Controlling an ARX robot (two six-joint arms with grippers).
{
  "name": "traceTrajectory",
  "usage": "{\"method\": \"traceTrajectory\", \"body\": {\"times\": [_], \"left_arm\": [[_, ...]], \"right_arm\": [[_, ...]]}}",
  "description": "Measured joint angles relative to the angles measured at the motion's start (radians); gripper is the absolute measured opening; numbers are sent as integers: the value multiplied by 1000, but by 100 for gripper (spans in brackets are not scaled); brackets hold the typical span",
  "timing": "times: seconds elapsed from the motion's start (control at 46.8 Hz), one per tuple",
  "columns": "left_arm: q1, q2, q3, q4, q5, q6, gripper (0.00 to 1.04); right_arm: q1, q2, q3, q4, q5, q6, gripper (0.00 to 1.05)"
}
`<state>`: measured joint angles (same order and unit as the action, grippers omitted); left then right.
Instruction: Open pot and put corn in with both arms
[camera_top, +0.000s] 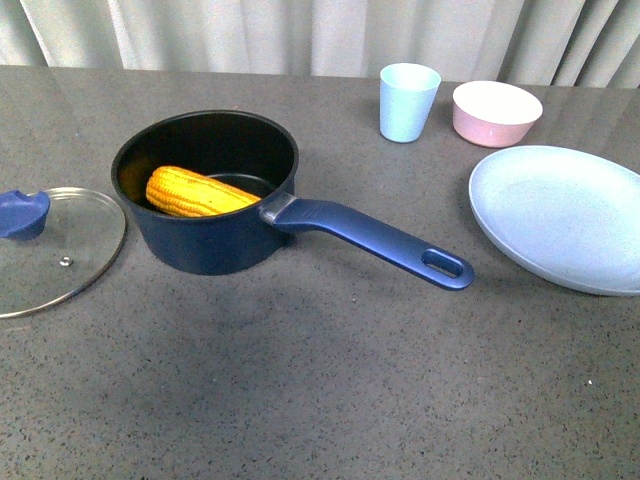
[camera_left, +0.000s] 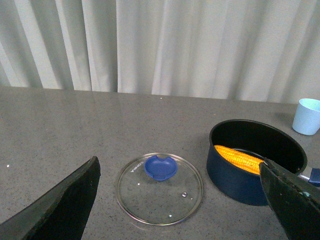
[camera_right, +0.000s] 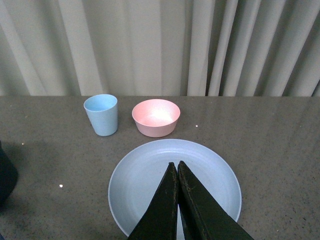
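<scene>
The navy pot stands open at left centre of the grey table, its long handle pointing right and toward me. The yellow corn lies inside it, also seen in the left wrist view within the pot. The glass lid with its blue knob lies flat left of the pot; it also shows in the left wrist view. My left gripper is open and empty above the lid. My right gripper is shut and empty above the pale blue plate. Neither arm shows in the front view.
A light blue cup and a pink bowl stand at the back right. The pale blue plate lies right of the pot handle. Curtains hang behind the table.
</scene>
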<state>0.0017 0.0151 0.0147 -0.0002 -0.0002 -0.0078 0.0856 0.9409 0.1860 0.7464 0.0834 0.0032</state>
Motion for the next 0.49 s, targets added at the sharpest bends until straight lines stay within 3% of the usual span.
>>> {"method": "traceTrajectory", "body": {"times": [0.192, 0.491], "left_arm": [[0, 0, 0, 0, 0, 0, 96], [0, 0, 0, 0, 0, 0, 96]], "right_arm": [[-80, -112, -66, -48, -77, 0, 2], [-83, -286, -129, -158, -84, 0, 2]]}}
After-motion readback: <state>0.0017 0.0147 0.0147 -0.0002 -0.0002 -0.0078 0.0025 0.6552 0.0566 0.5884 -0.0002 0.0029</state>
